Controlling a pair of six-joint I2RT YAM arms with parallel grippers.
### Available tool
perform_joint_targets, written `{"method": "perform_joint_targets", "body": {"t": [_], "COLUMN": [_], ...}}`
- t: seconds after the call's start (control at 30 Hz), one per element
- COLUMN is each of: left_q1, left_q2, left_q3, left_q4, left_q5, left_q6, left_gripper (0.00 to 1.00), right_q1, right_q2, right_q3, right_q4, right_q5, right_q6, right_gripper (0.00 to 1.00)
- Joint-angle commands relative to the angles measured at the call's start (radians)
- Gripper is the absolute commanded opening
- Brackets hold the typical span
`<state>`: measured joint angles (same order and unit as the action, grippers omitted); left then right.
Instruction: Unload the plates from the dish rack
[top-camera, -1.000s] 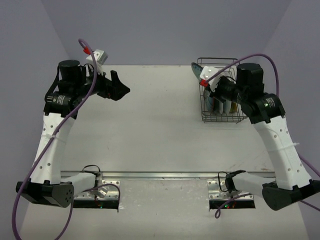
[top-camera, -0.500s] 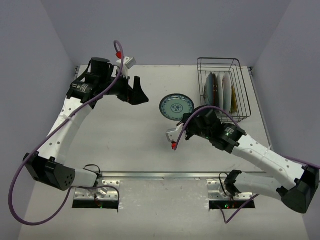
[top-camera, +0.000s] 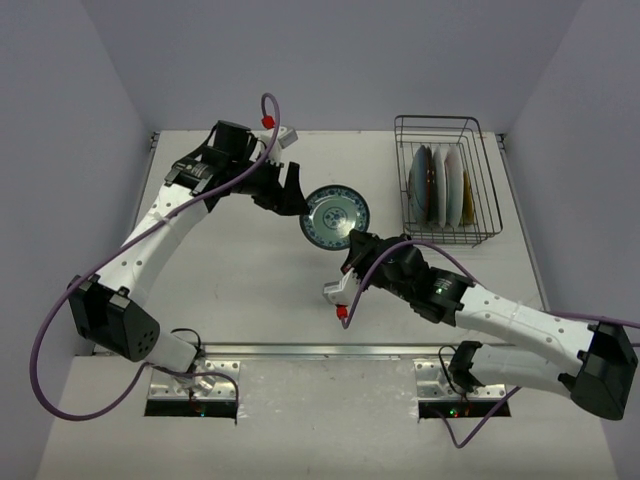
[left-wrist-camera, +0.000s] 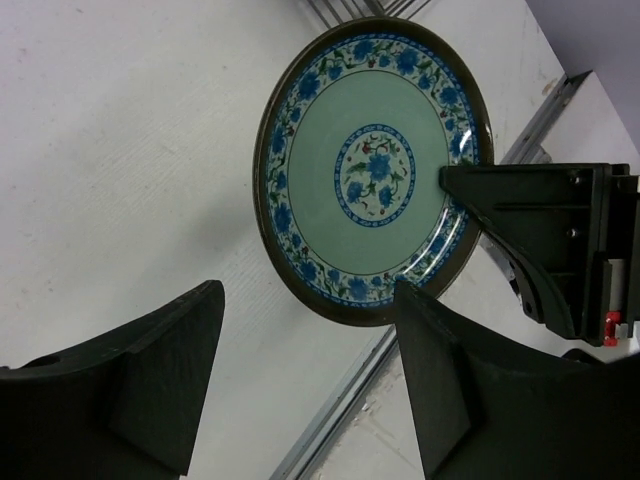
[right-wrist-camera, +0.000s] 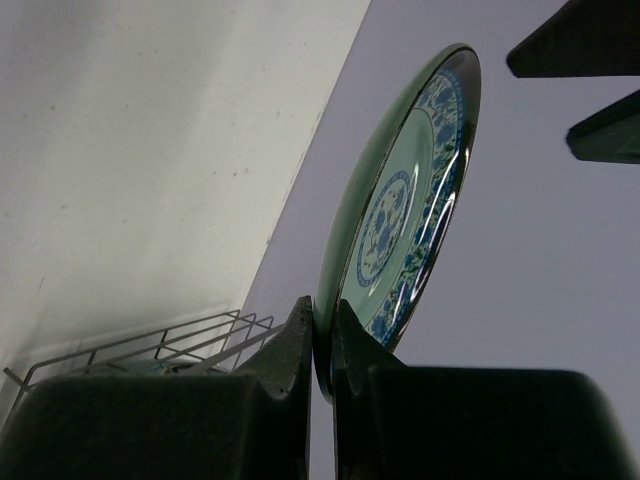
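My right gripper (top-camera: 353, 243) is shut on the rim of the teal-patterned plate (top-camera: 334, 216) and holds it above the table's middle. In the right wrist view its jaws (right-wrist-camera: 322, 335) pinch the plate's edge (right-wrist-camera: 400, 230). My left gripper (top-camera: 292, 190) is open and empty, just left of the plate; in the left wrist view the plate (left-wrist-camera: 372, 168) faces it beyond the open fingers (left-wrist-camera: 150, 370), and the right gripper's finger (left-wrist-camera: 520, 220) clamps its right rim. The wire dish rack (top-camera: 445, 180) at the far right holds several upright plates (top-camera: 437, 185).
The rack's wire top (right-wrist-camera: 150, 345) shows at the lower left of the right wrist view. A metal rail (top-camera: 320, 350) runs along the near table edge. Purple cables loop off both arms.
My right gripper has carried the teal-patterned plate out of the rack to the table's middle. My left arm has swung right, toward the plate.
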<state>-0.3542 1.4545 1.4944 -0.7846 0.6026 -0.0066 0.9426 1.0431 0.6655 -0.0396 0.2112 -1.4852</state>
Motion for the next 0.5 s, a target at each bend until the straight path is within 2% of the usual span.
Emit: {"method": "perform_joint_targets", "body": {"t": [0.0, 0.2, 0.37, 0.47], "left_q1": [-0.006, -0.006, -0.006, -0.006], "left_q2": [0.008, 0.019, 0.028, 0.033], "left_q3": [-0.004, -0.009, -0.010, -0.012], "left_q4": [0.043, 0.050, 0.051, 0.059], "left_q5": [0.005, 0.007, 0.031, 0.058], "left_q6": [-0.011, -0.021, -0.021, -0.021], "left_gripper": [0.65, 0.61, 0.54, 0.45], "right_q1": [0.013, 0.022, 0.030, 0.037], "right_q2": [-0.046, -0.077, -0.084, -0.080], "right_q3": [-0.030, -0.073, -0.096, -0.112], "right_q4": [0.219, 0.260, 0.291, 0.320], "right_q5": [0.020, 0.012, 0.002, -0.005], "right_q6": [-0.065, -0.076, -0.089, -0.101], "right_gripper": [0.00, 0.00, 0.00, 0.00]}}
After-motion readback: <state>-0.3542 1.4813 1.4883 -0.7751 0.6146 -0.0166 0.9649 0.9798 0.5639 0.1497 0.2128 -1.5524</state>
